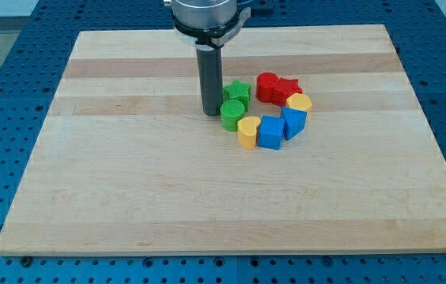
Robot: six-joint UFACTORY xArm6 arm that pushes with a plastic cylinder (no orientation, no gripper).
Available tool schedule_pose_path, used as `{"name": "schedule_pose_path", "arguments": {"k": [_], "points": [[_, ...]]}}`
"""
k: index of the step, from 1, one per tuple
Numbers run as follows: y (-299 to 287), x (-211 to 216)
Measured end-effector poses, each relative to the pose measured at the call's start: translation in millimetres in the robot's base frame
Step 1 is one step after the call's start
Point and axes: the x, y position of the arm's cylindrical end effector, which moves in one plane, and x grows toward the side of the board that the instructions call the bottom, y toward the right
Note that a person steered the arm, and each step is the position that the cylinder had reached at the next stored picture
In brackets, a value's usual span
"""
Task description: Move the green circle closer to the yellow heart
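Observation:
The green circle sits on the wooden board, just up and left of the yellow heart, touching or nearly touching it. My tip rests on the board right at the green circle's left side. The rod rises from there to the view's top.
A green star lies just above the green circle. A blue cube is right of the yellow heart, with another blue block beside it. A second yellow block and two red blocks close the ring at the right.

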Motion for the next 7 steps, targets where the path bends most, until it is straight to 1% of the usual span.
{"name": "schedule_pose_path", "arguments": {"k": [7], "points": [[14, 0]]}}
